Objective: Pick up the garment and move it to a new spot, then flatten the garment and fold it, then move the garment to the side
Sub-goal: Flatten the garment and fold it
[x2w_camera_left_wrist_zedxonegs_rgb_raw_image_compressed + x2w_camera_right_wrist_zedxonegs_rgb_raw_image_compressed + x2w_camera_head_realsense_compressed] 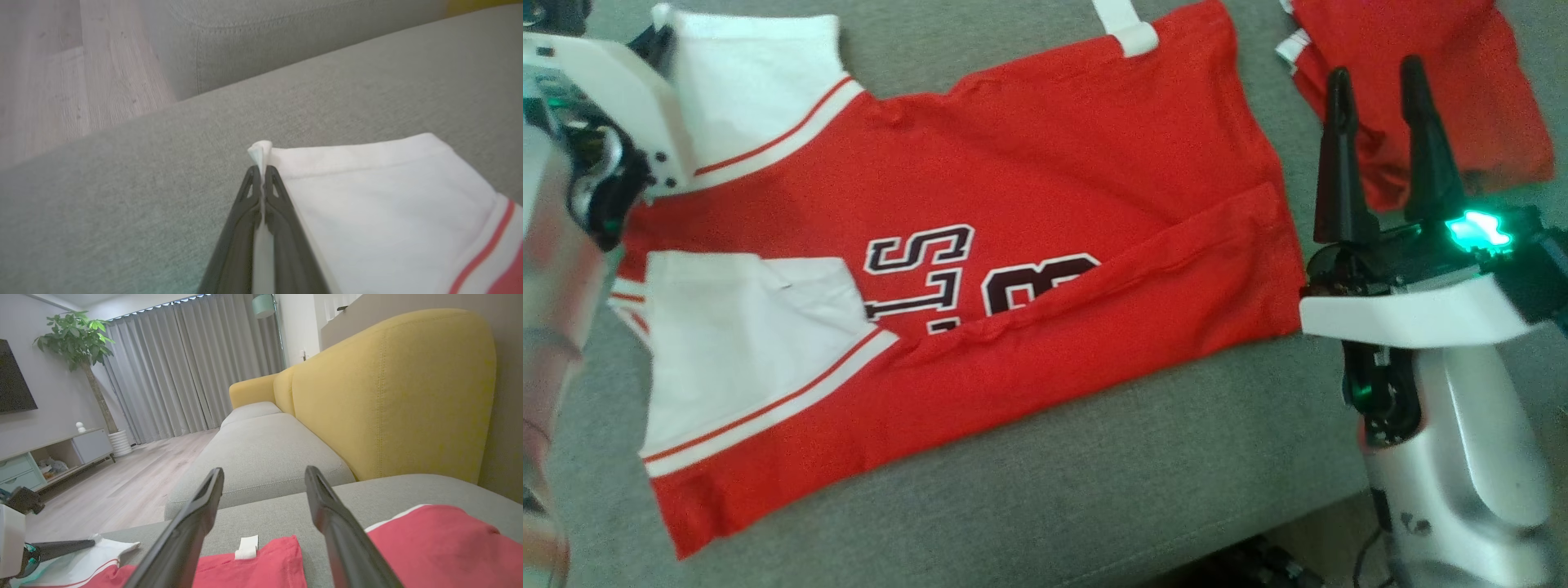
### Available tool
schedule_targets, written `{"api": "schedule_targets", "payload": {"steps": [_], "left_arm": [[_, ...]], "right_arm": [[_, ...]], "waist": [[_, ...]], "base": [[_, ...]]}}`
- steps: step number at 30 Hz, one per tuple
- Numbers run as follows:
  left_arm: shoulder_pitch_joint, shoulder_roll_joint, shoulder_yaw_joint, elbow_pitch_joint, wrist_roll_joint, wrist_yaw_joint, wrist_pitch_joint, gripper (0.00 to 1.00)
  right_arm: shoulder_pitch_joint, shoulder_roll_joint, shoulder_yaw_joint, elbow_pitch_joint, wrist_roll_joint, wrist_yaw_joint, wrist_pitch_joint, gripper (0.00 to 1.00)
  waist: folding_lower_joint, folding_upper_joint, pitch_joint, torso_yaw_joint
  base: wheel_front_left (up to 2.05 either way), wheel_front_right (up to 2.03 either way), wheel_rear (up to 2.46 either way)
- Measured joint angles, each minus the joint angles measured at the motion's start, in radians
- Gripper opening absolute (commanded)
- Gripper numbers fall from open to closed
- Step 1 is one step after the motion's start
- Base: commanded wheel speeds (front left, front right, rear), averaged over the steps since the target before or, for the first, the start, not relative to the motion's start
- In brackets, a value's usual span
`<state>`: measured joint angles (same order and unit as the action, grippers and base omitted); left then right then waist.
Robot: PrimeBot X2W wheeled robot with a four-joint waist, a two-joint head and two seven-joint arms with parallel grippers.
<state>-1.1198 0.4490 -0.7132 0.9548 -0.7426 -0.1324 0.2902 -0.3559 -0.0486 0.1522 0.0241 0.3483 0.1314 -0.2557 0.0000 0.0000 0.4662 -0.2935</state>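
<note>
A red jersey (pixel 1045 188) with white sleeves and dark lettering lies spread on the grey sofa cushion (pixel 1094 474), its near long edge folded up over the body. My left gripper (pixel 261 171) is shut on the corner of the far white sleeve (pixel 367 196); in the head view that gripper (pixel 654 37) sits at the upper left by the same sleeve (pixel 760 90). My right gripper (pixel 1376 77) stands open just past the jersey's right edge, holding nothing. The right wrist view looks over the jersey's hem (pixel 253 567) between the spread fingers of the right gripper (pixel 263 475).
A second red garment (pixel 1445 90) lies crumpled at the far right of the cushion, behind my right fingers. A yellow backrest (pixel 388 396) rises beyond it. Wooden floor (pixel 122 486) lies past the cushion's edges, and cables show below the front edge (pixel 1258 563).
</note>
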Motion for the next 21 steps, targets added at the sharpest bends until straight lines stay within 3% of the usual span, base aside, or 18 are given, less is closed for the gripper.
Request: {"api": "schedule_targets", "payload": {"steps": [7,12,15,21], "left_arm": [[-0.002,-0.047,-0.032,-0.062,0.012,0.000,-0.207,0.00],[0.000,-0.075,-0.062,-0.136,0.034,0.000,-0.309,0.00],[0.004,-0.082,-0.076,-0.183,0.050,0.000,-0.334,0.00],[0.064,-0.080,-0.101,-0.365,0.064,0.018,-0.351,0.00]], "right_arm": [[-0.068,-0.001,-0.047,0.127,-0.134,0.000,0.012,1.00],[-0.168,-0.045,-0.090,0.261,-0.193,0.000,0.131,1.00],[-0.210,-0.071,-0.109,0.332,-0.196,0.000,0.188,1.00],[-0.321,-0.165,-0.150,0.589,-0.217,0.000,0.327,1.00]], "waist": [[0.0000,0.0000,-0.039,0.074],[-0.0001,0.0000,-0.065,0.144],[-0.0001,0.0000,-0.073,0.173],[-0.0001,0.0000,-0.080,0.260]], "base": [[0.00,0.00,0.00],[0.00,0.00,0.00],[0.00,0.00,0.00],[0.00,0.00,0.00]]}}
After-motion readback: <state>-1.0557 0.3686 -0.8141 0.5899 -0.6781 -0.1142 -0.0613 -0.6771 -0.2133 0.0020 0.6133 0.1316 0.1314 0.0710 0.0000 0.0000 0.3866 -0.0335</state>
